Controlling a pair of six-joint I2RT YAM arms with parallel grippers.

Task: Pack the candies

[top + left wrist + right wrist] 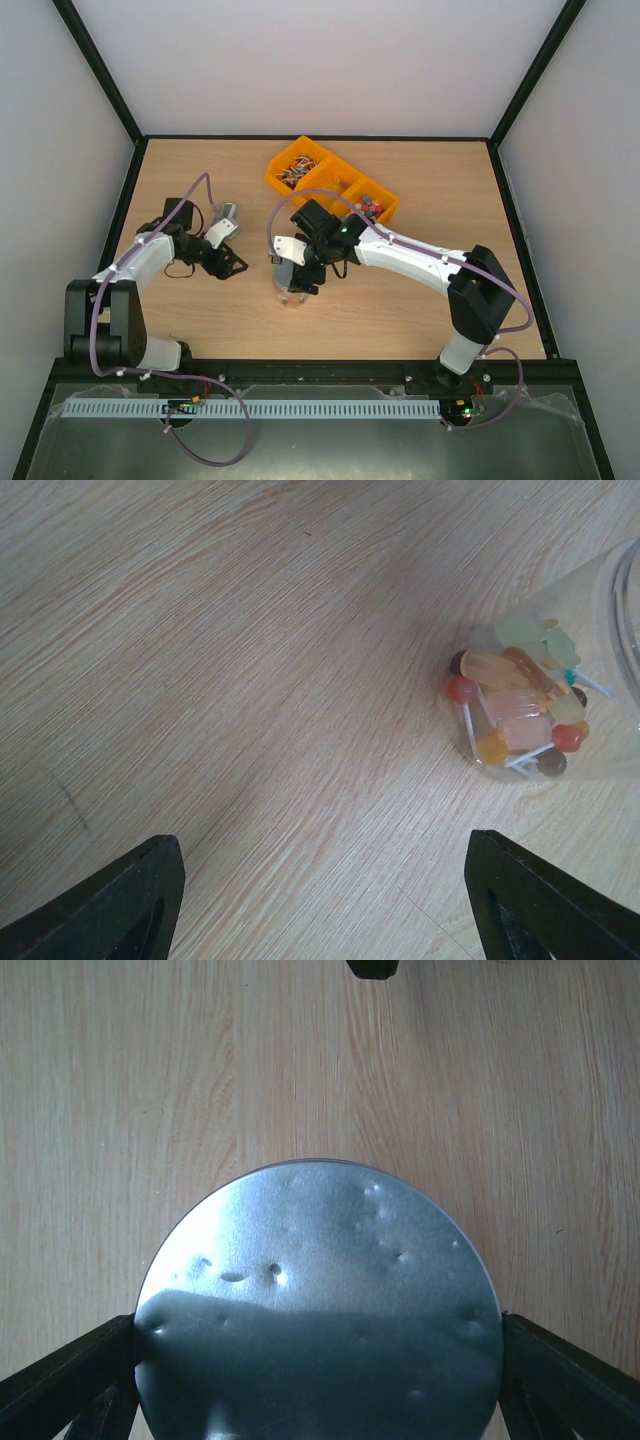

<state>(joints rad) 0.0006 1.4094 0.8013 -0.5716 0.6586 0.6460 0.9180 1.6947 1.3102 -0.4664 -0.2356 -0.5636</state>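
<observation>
While right fingers (62,1382) flank one lid (320,1300), candies (297,171) in three bins (275,180).

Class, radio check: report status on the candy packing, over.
Left gripper open, empty. Right gripper straddling silver lid, grip unclear. Candies in clear jar. Nothing blocking.

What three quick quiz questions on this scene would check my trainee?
1. True or false: the left fingers hold a candy.
2. The silver disc is: A) between the right fingers, B) between the left fingers, C) away from both arms.
3. Fill in: in the left wrist view, the candies lie inside a clear ____.
Key: 1 false; 2 A; 3 jar.
</observation>
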